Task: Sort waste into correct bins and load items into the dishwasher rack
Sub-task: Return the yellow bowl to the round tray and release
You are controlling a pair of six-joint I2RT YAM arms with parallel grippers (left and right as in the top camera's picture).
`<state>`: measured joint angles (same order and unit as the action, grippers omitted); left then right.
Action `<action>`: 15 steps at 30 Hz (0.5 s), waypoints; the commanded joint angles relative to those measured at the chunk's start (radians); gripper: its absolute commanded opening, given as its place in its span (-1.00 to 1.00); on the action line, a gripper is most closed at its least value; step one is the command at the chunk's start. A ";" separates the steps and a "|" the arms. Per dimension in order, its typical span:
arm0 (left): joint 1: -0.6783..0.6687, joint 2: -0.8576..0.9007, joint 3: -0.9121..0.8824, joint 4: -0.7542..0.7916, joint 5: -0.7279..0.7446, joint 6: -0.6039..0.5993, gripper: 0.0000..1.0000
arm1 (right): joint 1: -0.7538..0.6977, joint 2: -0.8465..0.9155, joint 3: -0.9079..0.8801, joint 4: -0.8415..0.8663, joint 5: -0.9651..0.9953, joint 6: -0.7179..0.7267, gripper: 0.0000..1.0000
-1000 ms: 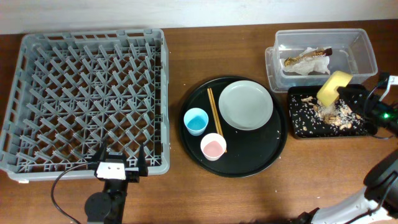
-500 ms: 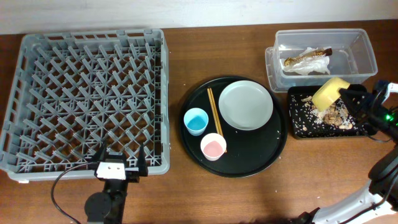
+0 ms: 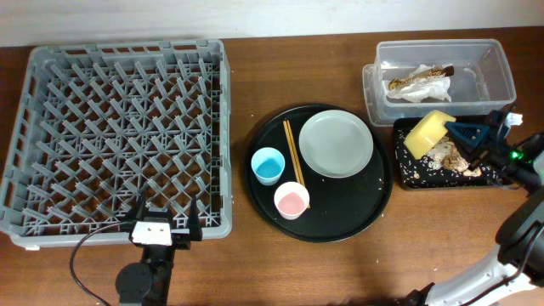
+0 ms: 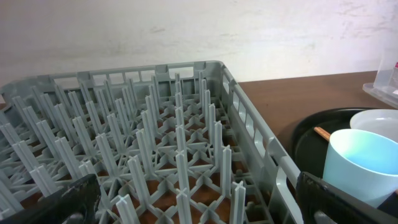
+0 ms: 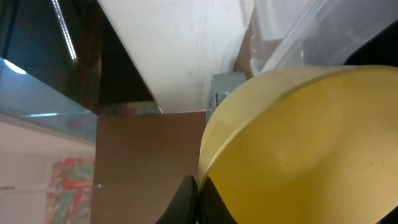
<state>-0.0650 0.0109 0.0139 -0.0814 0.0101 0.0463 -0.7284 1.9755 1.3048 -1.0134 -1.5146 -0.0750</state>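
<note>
My right gripper (image 3: pixel 455 132) is shut on the rim of the yellow bowl (image 3: pixel 427 132), tipped on its side over the shallow black tray (image 3: pixel 403 166). Tan food scraps (image 3: pixel 450 155) lie in that tray. In the right wrist view the bowl (image 5: pixel 311 143) fills the lower right of the frame, pinched between the fingers (image 5: pixel 199 193). The napkin and brown-gold wrapper (image 3: pixel 418 83) lie in the clear tub (image 3: pixel 501 68). The white plate (image 3: pixel 336 144), light-blue cup (image 3: pixel 268 165), pink cup (image 3: pixel 291 201) and chopsticks (image 3: pixel 294 157) sit on the round black tray (image 3: pixel 374 208). My left gripper (image 4: pixel 193 211) is open at the grey rack's (image 3: pixel 119 132) front edge.
The left wrist view shows the rack's pegs (image 4: pixel 149 137), the light-blue cup (image 4: pixel 364 165) and the plate's rim (image 4: pixel 379 118) to the right. The right arm's cables and base (image 3: pixel 527 229) lie at the table's right edge.
My right gripper has moved left along the black tray with the yellow bowl, now tipped further. The scraps lie more gathered in the tray. The left arm has not moved.
</note>
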 commanded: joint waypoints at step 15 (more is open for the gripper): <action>0.002 -0.006 -0.005 -0.002 -0.006 0.016 1.00 | 0.457 -0.418 -0.006 -0.417 0.539 -0.342 -0.91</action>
<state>-0.0650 0.0109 0.0139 -0.0814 0.0101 0.0463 -0.3958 1.5597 1.2991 -1.4910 -1.1423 -0.5194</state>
